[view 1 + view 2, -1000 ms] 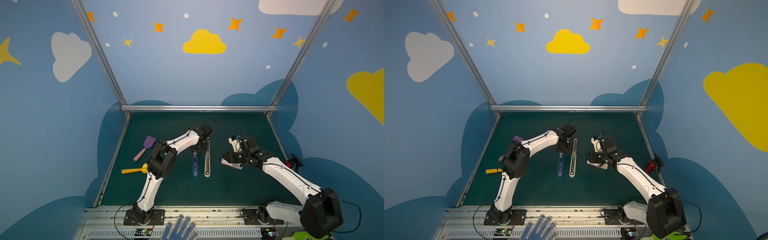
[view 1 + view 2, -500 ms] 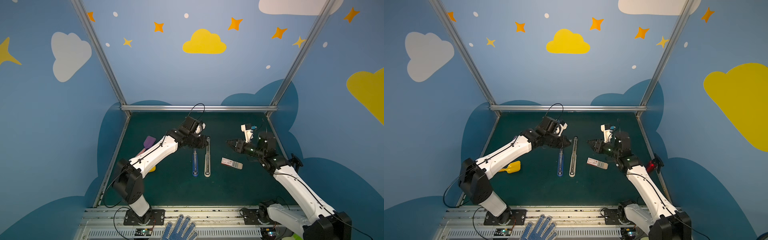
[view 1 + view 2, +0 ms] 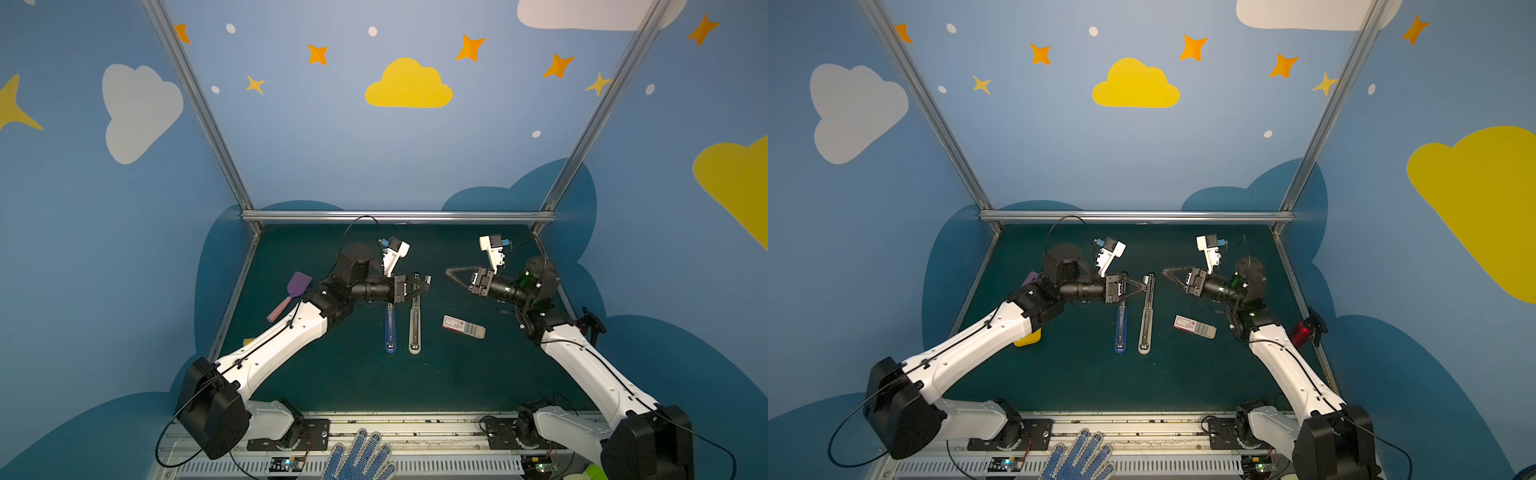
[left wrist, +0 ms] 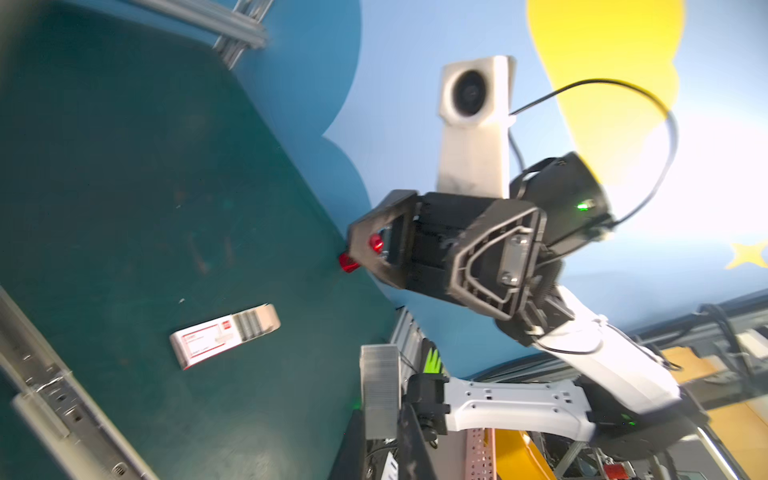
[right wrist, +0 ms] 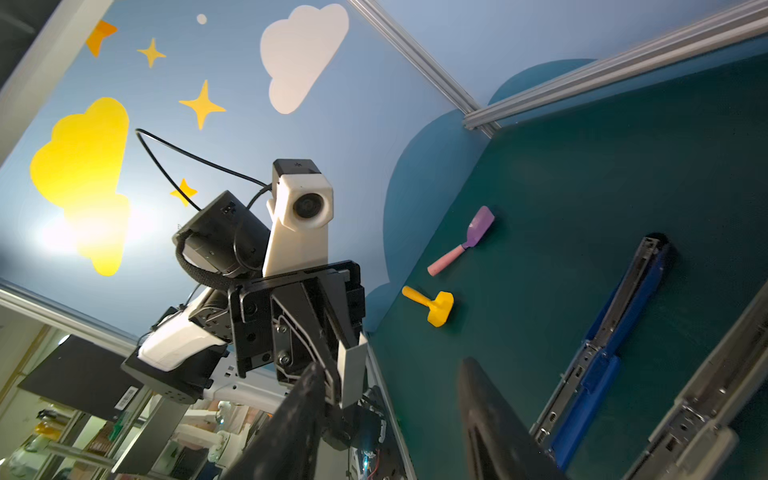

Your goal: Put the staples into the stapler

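Staple box (image 3: pixel 463 326) lies on the green surface (image 3: pixel 332 382), right of the grey stapler (image 3: pixel 414 328), in both top views; left claw (image 3: pixel 426 282) holds something tiny, hard to see. Left wrist view, blurry: right claw (image 4: pixel 432 257) gapes, empty. Right wrist view: left claw pinches a grey staple strip (image 5: pixel 352 370); grey stapler cut off.

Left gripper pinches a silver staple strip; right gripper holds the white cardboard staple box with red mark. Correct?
No. The right gripper is open and empty; the white cardboard staple box lies on the green mat, tray partly slid out, in both top views. The left gripper does pinch the silver staple strip, per the left wrist view.
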Robot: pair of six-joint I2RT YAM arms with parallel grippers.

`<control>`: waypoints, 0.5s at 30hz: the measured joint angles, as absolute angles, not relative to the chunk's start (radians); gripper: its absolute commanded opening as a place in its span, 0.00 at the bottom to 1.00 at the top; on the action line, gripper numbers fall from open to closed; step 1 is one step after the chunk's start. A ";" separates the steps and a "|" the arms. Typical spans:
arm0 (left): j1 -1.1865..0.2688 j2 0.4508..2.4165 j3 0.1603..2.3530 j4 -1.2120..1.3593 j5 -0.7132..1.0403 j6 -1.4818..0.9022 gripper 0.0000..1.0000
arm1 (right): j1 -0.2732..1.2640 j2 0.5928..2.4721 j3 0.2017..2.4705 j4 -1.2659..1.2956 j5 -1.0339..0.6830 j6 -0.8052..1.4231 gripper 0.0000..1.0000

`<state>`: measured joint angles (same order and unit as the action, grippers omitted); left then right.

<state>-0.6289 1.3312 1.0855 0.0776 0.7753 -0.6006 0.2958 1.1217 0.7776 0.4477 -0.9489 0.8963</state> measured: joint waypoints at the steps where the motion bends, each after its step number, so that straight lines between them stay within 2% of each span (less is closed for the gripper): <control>1: -0.630 1.327 1.079 0.097 0.778 -0.610 0.13 | 0.300 1.125 0.778 0.469 -0.960 0.910 0.54; 15: -0.660 1.305 1.057 0.228 0.785 -0.680 0.14 | 0.392 1.158 0.780 0.623 -1.020 0.989 0.50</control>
<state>-0.6601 1.3052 1.0573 0.2276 0.7849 -0.6800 0.3920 1.1580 0.7799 0.6231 -1.0199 0.9886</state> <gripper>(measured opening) 0.141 0.498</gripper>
